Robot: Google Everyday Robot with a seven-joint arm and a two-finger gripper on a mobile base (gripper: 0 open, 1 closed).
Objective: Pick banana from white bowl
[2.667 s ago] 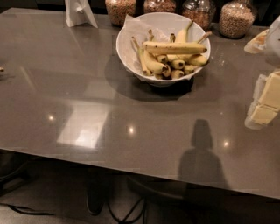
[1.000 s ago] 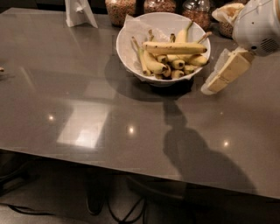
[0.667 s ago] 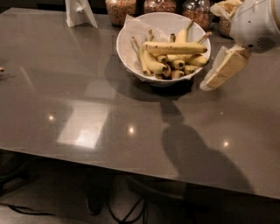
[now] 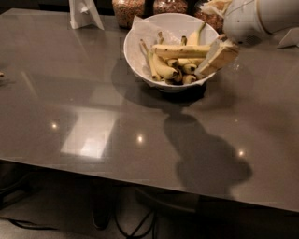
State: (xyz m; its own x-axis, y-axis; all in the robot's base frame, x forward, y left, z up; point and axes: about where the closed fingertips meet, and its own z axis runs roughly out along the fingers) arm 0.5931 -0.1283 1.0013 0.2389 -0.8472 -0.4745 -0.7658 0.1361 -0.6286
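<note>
1. Since a moment ago, the gripper (image 4: 209,64) has moved in from the right side of the bowl (image 4: 138,59). Its tip is now over the bowl's right rim. Its shadow (image 4: 205,158) has slid left on the table (image 4: 84,107) too.
2. Closest is the table. It is dark and shiny, with little spots of light on it.
3. A bit farther back, the big dark shadow of the arm lies on the table, in front of the bowl.
4. Next comes the bowl. It is white and deep, with white paper inside, and it holds a pile of bananas.
5. The banana (image 4: 180,50) is the long, pale yellow one. It lies almost flat across the top of the pile, inside the bowl, with shorter ones under it.
6. The gripper's tip is right by the banana's right end. It may be touching it, but that cannot be told. The claw is spread, but it cannot be told whether it is starting to close.
7. Behind it, the white arm (image 4: 254,18) comes in from the top right.
8. Farthest back are jars (image 4: 127,9) of grains.
9. The reach looks almost done. The banana is not lifted yet, so the grab and the lift out are left.
</note>
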